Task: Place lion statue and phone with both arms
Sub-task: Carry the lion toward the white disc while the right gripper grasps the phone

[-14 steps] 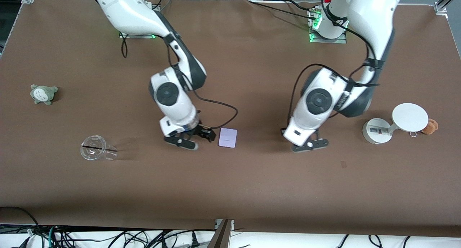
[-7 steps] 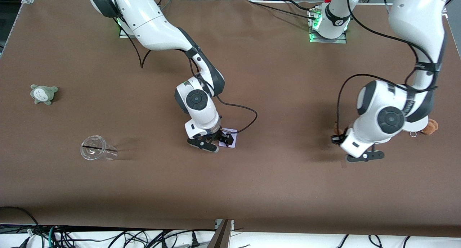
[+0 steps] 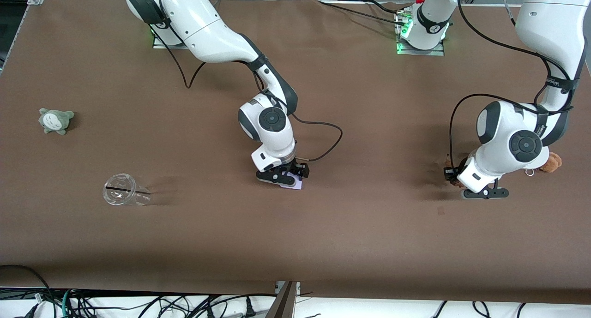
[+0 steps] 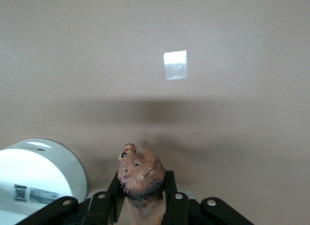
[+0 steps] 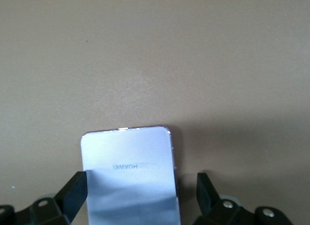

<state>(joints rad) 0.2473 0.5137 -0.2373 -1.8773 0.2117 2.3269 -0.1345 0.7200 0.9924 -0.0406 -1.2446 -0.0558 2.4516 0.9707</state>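
Note:
The phone (image 5: pixel 128 174) is a pale lavender-white rectangle lying flat on the brown table. Only its corner (image 3: pixel 298 185) shows under the hand in the front view. My right gripper (image 3: pixel 288 176) is low over it and open. One finger (image 5: pixel 75 186) is at the phone's long edge and the other stands apart from it. My left gripper (image 3: pixel 461 184) is shut on the lion statue (image 4: pixel 140 174), whose reddish-brown head sticks out between the fingers. It holds the statue (image 3: pixel 454 183) just above the table beside a white round stand (image 4: pixel 41 169).
An orange-brown plush bear (image 3: pixel 552 162) with a metal ring lies by the left arm's elbow. A grey-green plush toy (image 3: pixel 55 120) and a clear plastic cup (image 3: pixel 122 195) on its side lie toward the right arm's end. A small pale patch (image 3: pixel 440 210) marks the table.
My right gripper has moved from beside the phone to over it, astride it. My left arm has swung toward its own end of the table, now by the white stand and hiding it.

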